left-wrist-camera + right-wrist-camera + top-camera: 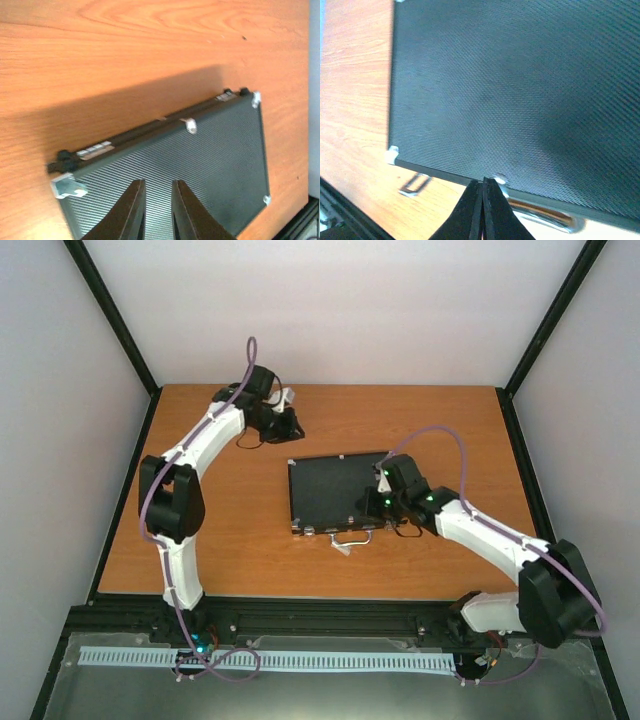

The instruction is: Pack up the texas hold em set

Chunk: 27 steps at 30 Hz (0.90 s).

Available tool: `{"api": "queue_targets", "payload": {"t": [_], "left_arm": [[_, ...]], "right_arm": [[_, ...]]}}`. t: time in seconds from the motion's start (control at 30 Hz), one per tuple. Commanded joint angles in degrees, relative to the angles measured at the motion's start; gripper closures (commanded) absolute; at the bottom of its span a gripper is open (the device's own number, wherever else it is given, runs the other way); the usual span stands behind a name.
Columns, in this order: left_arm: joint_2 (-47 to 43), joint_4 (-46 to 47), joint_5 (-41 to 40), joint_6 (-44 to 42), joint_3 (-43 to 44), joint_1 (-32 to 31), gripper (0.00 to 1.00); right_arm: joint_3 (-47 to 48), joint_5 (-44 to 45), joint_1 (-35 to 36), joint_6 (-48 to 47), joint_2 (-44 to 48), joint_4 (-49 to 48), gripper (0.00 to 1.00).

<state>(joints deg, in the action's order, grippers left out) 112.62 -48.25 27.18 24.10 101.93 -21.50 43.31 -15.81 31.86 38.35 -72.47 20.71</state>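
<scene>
Black and ribbed, the briefcase [335, 490] lies flat and closed at the middle of the wooden table [250, 560]. Its silver handle [352, 537] is on the edge nearest my bases.

My left gripper [291, 426] hangs over the table, just beyond the far-left corner of the case. In the left wrist view its two dark fingers [136, 200] stand a little apart with nothing between them. Beyond them I see the lid [210, 160] from the far side. The hinge edge [150, 131] casts a long shadow on the wood, and there are silver corner pieces [67, 185] at the ends.

My right gripper [388, 516] is over the near right part of the lid. In the right wrist view its fingers [476, 210] are pressed flat together and hold nothing. Their tips [483, 180] sit at the front edge of the case, just beside a small silver fitting [498, 179]. I cannot tell whether they touch the lid or hover just above it.

Below that edge the handle [545, 216] shows as a bright bar. Further left a small silver loop [415, 184] lies out on the wood. It may be a latch flap folded open, but the view is too blurred to be sure.
</scene>
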Motion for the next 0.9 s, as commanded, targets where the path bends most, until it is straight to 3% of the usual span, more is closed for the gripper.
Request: {"api": "queue_targets", "payload": {"t": [0.0, 0.27, 0.87], "left_arm": [[4.0, 1.2, 1.0, 1.3, 0.4, 3.2, 0.83], [14.0, 3.3, 5.2, 2.4, 4.5, 4.0, 0.86], [17.5, 3.6, 6.2, -1.5, 1.4, 4.1, 0.88]], "right_arm": [[6.5, -1.7, 3.5, -2.0, -4.4, -3.0, 0.97], [16.7, -5.6, 8.8, -6.0, -14.7, -0.5, 0.97], [24.2, -10.2, 16.1, -8.3, -27.1, 1.4, 0.97]]}}
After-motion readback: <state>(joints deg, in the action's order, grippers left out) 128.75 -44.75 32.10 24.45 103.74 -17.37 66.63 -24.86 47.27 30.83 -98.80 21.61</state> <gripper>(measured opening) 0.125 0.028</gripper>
